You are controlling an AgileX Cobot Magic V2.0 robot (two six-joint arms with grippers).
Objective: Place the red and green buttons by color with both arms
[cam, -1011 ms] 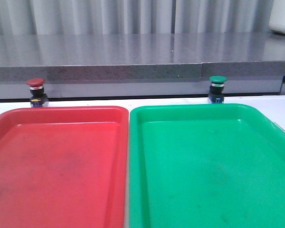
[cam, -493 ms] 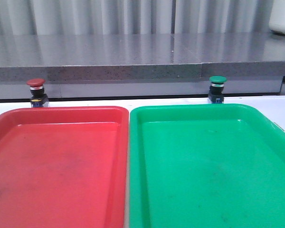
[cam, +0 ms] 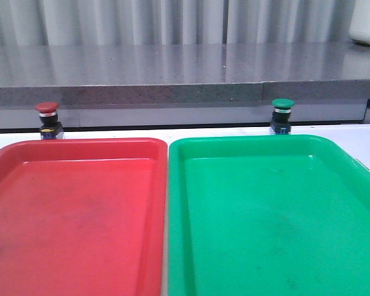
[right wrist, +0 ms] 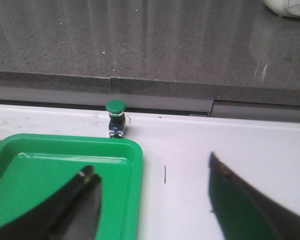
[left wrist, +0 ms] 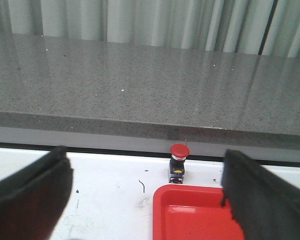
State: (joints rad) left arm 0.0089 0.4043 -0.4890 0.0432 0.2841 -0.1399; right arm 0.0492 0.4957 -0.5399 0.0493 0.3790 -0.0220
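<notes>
Still upright behind their trays, red button [cam: 47, 115] and green button [cam: 282, 114]; both grippers' fingers wide apart, empty

No legible text, labels, brands, numbers or signs on anything in view.

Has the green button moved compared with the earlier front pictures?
No. The green button stands at the same spot just behind the far rim of the green tray, upright, as before.
</notes>
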